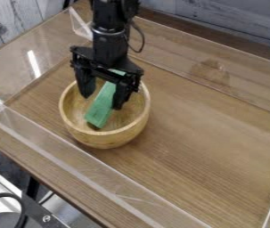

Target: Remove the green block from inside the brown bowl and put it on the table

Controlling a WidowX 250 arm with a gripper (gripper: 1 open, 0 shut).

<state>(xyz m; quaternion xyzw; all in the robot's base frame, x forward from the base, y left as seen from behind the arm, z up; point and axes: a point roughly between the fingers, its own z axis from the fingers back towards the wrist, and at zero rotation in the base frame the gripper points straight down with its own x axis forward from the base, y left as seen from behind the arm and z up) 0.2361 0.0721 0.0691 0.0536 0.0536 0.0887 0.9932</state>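
Observation:
The brown bowl (pixel 75 130) sits on the left part of the table (pixel 202 134). The green block (pixel 100 109) leans inside it, its lower end on the bowl's floor and its upper end tilted toward the far rim. My gripper (pixel 106 93) points straight down into the bowl. It is open, with one black finger on each side of the block's upper end. Whether the fingers (pixel 82 87) touch the block I cannot tell. The block's top end is partly hidden behind the gripper.
Low clear acrylic walls (pixel 48 147) run along the table's edges, close to the bowl on the near left. Bare wood-grain tabletop stretches to the right of the bowl. Black cables (pixel 18 212) lie beyond the near-left corner.

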